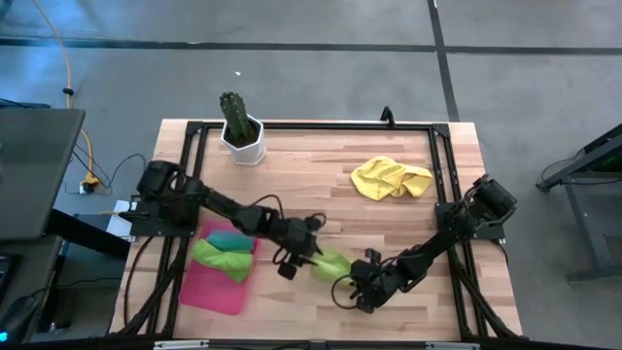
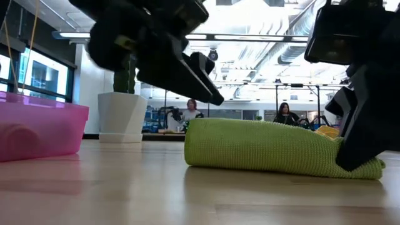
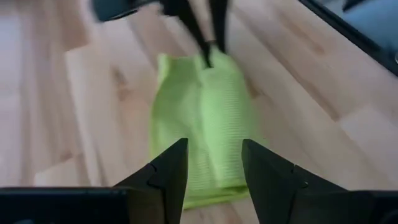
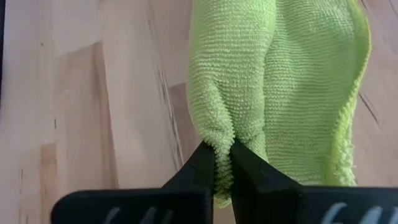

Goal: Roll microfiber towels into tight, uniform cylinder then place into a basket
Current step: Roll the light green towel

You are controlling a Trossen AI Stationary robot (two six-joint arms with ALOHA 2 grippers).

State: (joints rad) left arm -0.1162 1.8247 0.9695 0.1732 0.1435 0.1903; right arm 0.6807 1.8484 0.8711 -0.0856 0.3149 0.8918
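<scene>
Counting four towels: lime green towel point(image 1: 331, 263) pinched by right gripper point(image 1: 342, 284), others apart

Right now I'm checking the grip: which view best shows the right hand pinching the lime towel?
The right wrist view: the right hand is shut on a fold of the lime towel. The high view shows it small, the low view partly, the left wrist view blurred.
</scene>
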